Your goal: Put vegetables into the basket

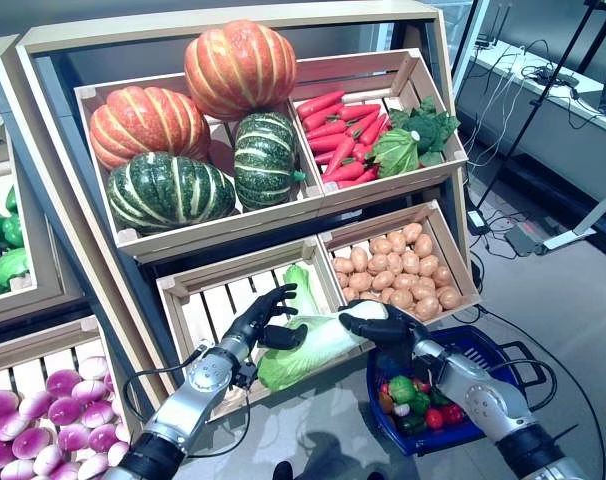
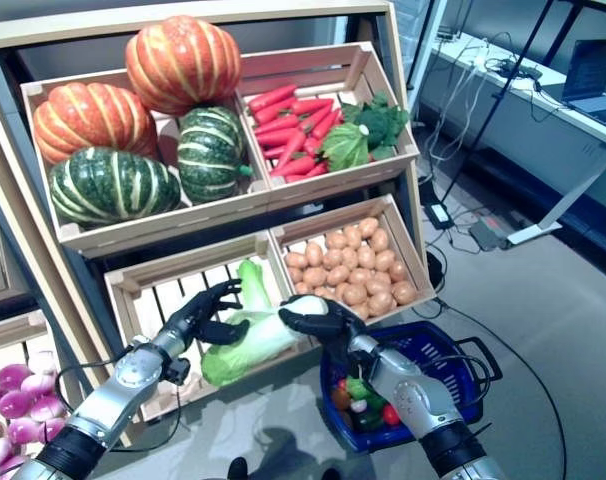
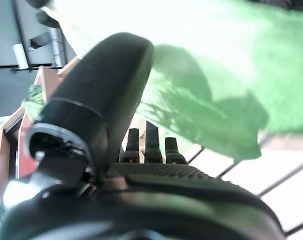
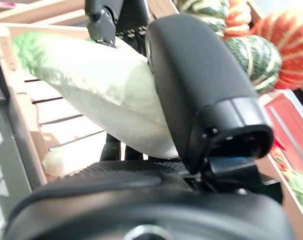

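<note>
1. The right hand is gripping the pale stem end of the cabbage, which is hanging over the front edge of the lower crate.
2. The left hand is open beside its leafy end.
3. The blue basket is holding several small vegetables; the cabbage is not yet inside.
4. No readable writing is showing.

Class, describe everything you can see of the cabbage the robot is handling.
The cabbage is a long leafy head, pale whitish at one end and green at the other. It lies tilted across the front edge of the lower slatted wooden crate, leafy end hanging out. The right hand grips it and the left hand is open beside it. Another cabbage lies just behind.
</note>
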Tool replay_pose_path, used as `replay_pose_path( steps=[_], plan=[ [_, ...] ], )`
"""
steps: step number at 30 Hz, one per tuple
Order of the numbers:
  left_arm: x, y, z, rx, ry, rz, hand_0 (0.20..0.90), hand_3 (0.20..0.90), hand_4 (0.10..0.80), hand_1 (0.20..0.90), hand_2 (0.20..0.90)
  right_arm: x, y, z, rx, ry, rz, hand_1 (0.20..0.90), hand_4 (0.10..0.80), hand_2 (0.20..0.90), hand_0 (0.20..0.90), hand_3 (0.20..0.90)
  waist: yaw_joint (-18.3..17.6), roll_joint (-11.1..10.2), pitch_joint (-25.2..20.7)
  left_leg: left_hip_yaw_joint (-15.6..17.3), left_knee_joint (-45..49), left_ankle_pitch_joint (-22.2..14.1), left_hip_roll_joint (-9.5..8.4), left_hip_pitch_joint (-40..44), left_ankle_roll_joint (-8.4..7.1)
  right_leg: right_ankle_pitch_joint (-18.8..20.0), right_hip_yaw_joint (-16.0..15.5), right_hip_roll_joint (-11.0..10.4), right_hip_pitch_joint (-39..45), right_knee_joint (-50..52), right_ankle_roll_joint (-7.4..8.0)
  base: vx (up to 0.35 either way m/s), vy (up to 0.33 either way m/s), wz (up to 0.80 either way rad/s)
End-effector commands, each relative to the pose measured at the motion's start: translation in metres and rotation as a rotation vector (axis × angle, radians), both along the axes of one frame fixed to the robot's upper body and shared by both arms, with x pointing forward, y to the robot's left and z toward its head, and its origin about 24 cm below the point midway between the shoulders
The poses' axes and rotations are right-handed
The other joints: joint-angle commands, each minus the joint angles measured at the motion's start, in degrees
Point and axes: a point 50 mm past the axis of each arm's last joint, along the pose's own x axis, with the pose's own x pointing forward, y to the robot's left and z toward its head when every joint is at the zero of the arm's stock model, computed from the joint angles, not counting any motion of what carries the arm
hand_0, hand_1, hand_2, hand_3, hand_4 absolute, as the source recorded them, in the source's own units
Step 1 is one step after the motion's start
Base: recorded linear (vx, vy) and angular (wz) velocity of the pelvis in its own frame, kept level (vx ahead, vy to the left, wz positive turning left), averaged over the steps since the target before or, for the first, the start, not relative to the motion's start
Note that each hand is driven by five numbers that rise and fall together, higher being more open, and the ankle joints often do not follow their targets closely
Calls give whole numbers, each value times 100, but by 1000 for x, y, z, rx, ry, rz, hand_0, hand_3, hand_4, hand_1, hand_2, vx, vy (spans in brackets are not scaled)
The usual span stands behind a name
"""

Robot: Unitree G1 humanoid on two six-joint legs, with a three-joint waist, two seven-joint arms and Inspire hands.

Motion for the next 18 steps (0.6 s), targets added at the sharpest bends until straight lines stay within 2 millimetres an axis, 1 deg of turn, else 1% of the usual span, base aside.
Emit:
replay_pose_path(
  steps=[1,5,8,11,16,17,18],
  plan=[
    [22,-9,39,-96,-169,-42,900,900,800,900,900,29,-4,96,237,-433,-94,300,400,300,300,300,-38,-183,-178,-36,10,-482,-53,123,-101,72,198,-350,206,14,334,0,0,0],
    [22,-5,38,-102,-154,-44,900,900,800,900,900,31,-25,112,235,-505,-174,300,400,300,300,300,-101,-206,-183,16,10,-450,-55,92,-76,103,243,-339,159,14,318,-26,9,-4],
    [22,-4,37,-104,-148,-59,900,900,800,900,900,30,-39,117,222,-527,-225,300,400,300,300,300,-133,-211,-191,38,10,-445,-45,84,-73,109,267,-331,147,14,320,-19,4,-5],
    [22,-2,39,-95,-141,-70,900,900,800,900,900,31,-61,126,194,-568,-309,300,400,300,300,300,-192,-220,-186,93,10,-449,-30,89,-65,116,309,-314,132,14,319,-16,3,-9],
    [23,4,40,-82,-138,-61,900,900,800,900,900,29,-93,136,118,-608,-428,300,400,300,300,300,-275,-234,-181,154,10,-443,-12,72,-68,126,389,-283,95,14,319,-13,2,-6],
    [23,5,41,-80,-139,-59,900,900,800,900,900,28,-97,138,108,-611,-444,300,400,300,300,300,-285,-235,-181,160,10,-440,-8,69,-72,128,398,-280,90,14,319,-3,-3,-6],
    [23,7,41,-78,-138,-53,900,900,800,900,900,27,-107,141,89,-621,-485,300,400,300,300,300,-304,-242,-178,172,10,-437,-3,64,-74,131,414,-272,84,14,316,5,-6,-6]
  ],
)
